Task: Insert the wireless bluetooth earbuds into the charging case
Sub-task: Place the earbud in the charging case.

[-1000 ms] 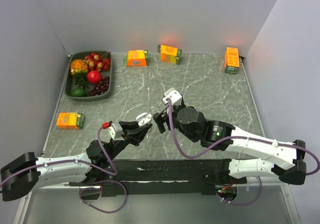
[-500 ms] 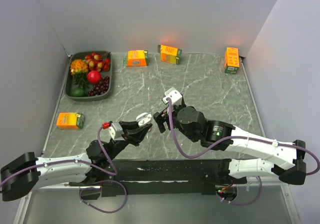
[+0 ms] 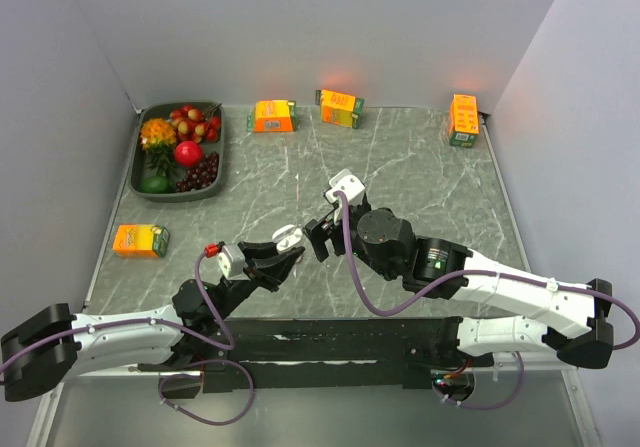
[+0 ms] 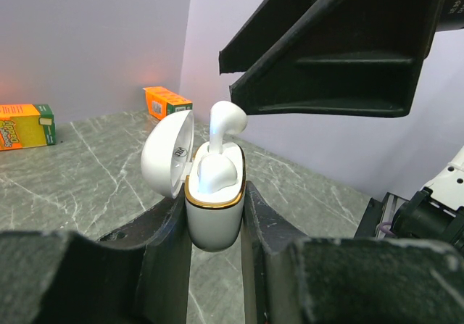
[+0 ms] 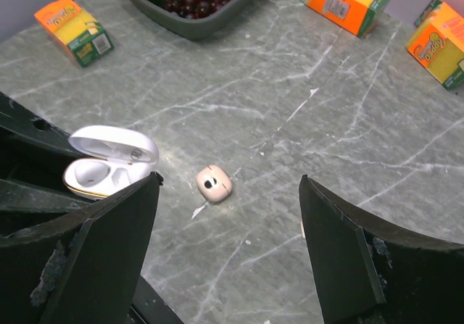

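Observation:
My left gripper (image 4: 215,201) is shut on the white charging case (image 4: 214,219), which has a gold rim and is held upright with its lid (image 4: 167,154) open. One white earbud (image 4: 226,117) stands up out of the case. A second rounded white shape (image 4: 214,173) sits lower inside it. In the top view the case (image 3: 288,235) is in front of the left gripper (image 3: 280,255). My right gripper (image 3: 317,235) hovers just above the case, open and empty. In the right wrist view the right gripper (image 5: 229,183) spans wide, with the case (image 5: 109,166) by its left finger.
A small beige rounded-square piece with a hole (image 5: 214,183) lies on the table between the right fingers. Orange cartons (image 3: 272,116) (image 3: 340,107) (image 3: 463,119) stand along the back and one (image 3: 140,240) lies at the left. A fruit tray (image 3: 147,192) sits at the back left.
My right gripper has risen slightly over the case. The left gripper and the case have not moved.

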Robot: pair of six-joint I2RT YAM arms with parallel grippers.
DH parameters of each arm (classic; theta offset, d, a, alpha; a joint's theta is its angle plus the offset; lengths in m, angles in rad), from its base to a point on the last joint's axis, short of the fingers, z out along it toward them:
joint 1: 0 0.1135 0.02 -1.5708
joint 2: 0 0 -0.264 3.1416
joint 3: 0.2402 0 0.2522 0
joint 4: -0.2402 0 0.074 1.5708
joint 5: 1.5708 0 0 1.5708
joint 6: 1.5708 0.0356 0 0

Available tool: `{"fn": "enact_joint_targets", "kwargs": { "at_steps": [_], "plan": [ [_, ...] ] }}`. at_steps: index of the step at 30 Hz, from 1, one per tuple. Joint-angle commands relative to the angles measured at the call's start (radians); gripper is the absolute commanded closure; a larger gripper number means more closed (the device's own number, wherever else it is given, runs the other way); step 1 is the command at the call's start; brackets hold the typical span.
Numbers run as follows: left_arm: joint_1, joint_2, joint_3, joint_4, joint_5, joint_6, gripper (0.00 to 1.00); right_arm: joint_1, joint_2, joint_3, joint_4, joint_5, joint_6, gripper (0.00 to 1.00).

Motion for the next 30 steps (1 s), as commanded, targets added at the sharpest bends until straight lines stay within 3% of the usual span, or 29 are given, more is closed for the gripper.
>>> {"fn": "enact_joint_targets", "kwargs": {
  "at_steps": [1,22,30],
  "plan": [
    [0.002,0.003,0.024,0.063,0.017,-0.01,0.99,-0.003,0.005,0.049,0.037,-0.03,-0.009,0.14],
    [0.002,0.012,0.029,0.072,0.018,-0.01,0.99,0.038,0.036,0.066,0.033,-0.122,0.012,0.13],
    [0.001,0.009,0.026,0.064,0.018,-0.008,0.99,0.041,-0.027,0.057,0.059,-0.035,0.008,0.12]
  ]
}}
